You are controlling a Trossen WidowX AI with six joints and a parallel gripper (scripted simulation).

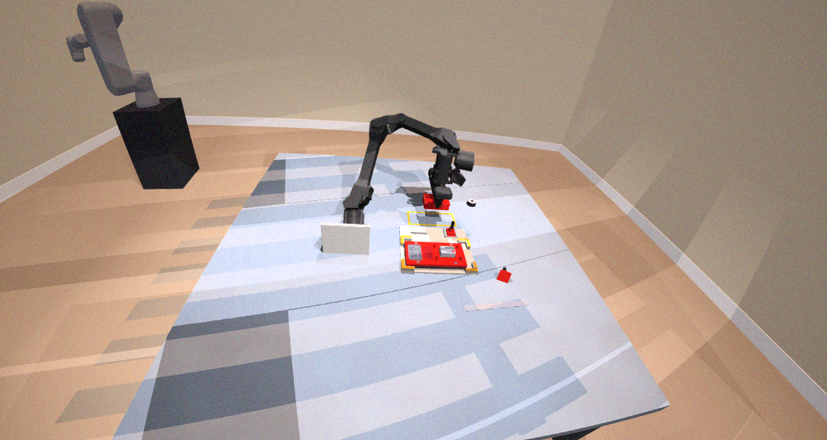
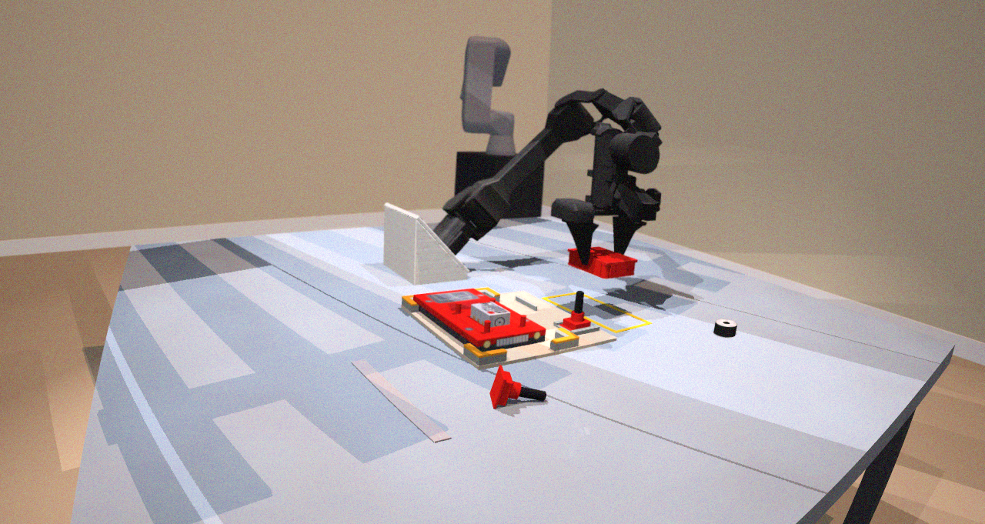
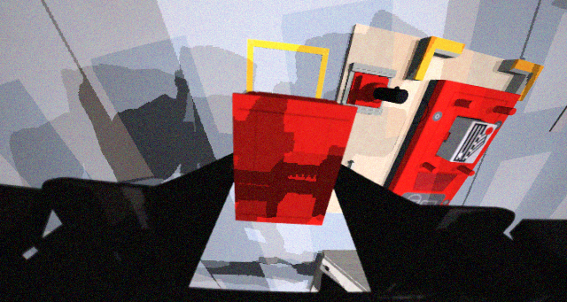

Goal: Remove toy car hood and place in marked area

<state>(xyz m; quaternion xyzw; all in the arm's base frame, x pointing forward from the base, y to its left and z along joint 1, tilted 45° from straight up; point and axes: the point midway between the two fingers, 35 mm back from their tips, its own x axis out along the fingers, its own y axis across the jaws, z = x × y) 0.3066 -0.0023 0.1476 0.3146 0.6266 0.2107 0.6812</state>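
Hand (image 2: 600, 248) base cut off in wrist view; hood (image 2: 600, 261) underside hidden. Arm arched over table (image 2: 689, 397), hand pointed down, clamped on hood. Hood held above table, just beyond far edge of marked area (image 2: 596, 312), right of car (image 2: 477, 318).

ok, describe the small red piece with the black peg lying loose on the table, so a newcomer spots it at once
Start from the flat beige base board carrying the red toy car body mid-table. Just off the board's near corner in the exterior view, the small red piece with a black peg lies tipped on its side on the blue-grey table top. A similar red piece with a black peg stands upright on the board; this one is off it and toppled.
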